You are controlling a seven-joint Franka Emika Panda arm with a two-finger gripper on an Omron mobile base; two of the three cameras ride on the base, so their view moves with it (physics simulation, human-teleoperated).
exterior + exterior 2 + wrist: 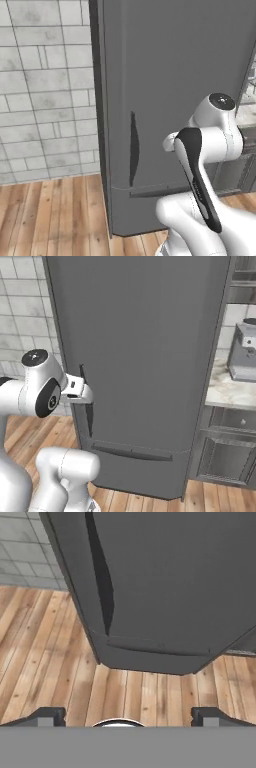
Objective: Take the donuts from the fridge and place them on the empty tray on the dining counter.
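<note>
The fridge [175, 60] [145, 346] [170, 577] is a tall dark grey appliance, and its door is shut. A long dark handle groove [133, 150] [87, 406] [102, 577] runs down the door's left side. In the right base view my hand [77, 388] is close in front of this groove, at about its upper end. My gripper [131, 717] is open, its fingertips [47, 714] far apart with nothing between them, and it looks down at the fridge's lower door and the floor. The donuts are hidden behind the door. The tray and the dining counter are out of view.
A grey tiled wall [45, 90] stands left of the fridge above the wooden floor [50, 215]. Right of the fridge a stone-topped counter [230, 391] carries a grey appliance [244, 353], with dark cabinets [225, 456] below. My own arm [200, 150] rises close before the door.
</note>
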